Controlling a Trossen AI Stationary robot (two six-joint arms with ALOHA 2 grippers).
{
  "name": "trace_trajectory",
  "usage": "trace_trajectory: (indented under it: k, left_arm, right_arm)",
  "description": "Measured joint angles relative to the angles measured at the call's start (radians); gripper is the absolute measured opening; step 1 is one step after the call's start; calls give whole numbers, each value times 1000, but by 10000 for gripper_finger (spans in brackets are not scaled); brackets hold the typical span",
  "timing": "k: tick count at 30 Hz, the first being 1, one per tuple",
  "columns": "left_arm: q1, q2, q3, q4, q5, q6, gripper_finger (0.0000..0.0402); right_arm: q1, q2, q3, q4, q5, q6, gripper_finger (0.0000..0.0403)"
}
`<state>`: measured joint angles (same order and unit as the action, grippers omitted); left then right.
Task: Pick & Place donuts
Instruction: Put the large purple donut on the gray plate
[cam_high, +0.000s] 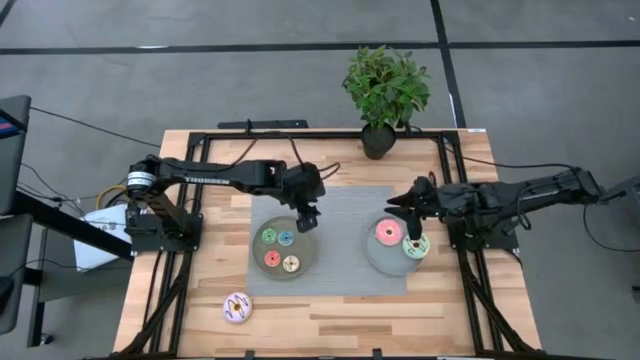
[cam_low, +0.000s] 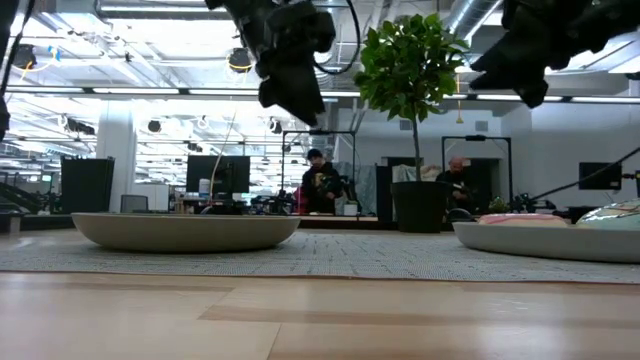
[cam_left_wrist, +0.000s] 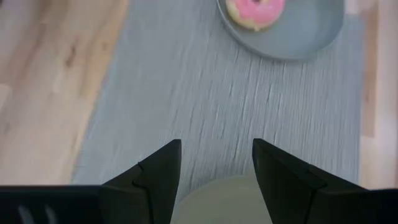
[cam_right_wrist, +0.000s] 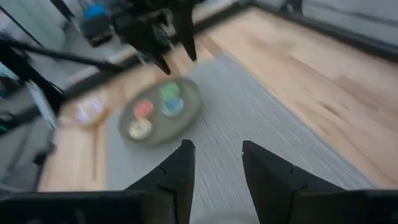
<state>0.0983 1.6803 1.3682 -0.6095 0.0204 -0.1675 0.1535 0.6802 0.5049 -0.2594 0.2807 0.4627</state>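
Wooden planks formed the tabletop (cam_high: 330, 320), with a grey woven mat (cam_high: 340, 225) laid across its middle and a leafy potted plant (cam_high: 385, 95) at the far edge. Four tiny iced ring donuts (cam_high: 279, 249), green, blue, red and yellow, sat together in the left round grey plate (cam_high: 256, 262). A larger pink-iced donut (cam_high: 386, 233) and a green-iced donut (cam_high: 415, 247) lay on the right round grey plate (cam_high: 375, 260), the green one at its rim. One purple-and-white donut (cam_high: 236, 307) lay alone on bare wood near the front left.

The left gripper (cam_high: 307, 217) hung above the far edge of the left plate, its fingers apart and empty. The right gripper (cam_high: 414, 218) hovered over the right plate, also parted and holding nothing.

The green donut looked likely to slide off if nudged. A descent onto the crowded tiny donuts could scatter neighbours.
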Motion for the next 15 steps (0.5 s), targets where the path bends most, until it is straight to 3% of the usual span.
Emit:
trace_trajectory:
  k: [7,15]
  left_arm:
    - [38,-137,0,-19,-6,-24,190]
    - [20,-315,0,-227,-73,-136,190]
  right_arm:
    - [-45,-89,-121,253,-62,-78,116]
    - [-64,-188,-166,300,-77,-111,116]
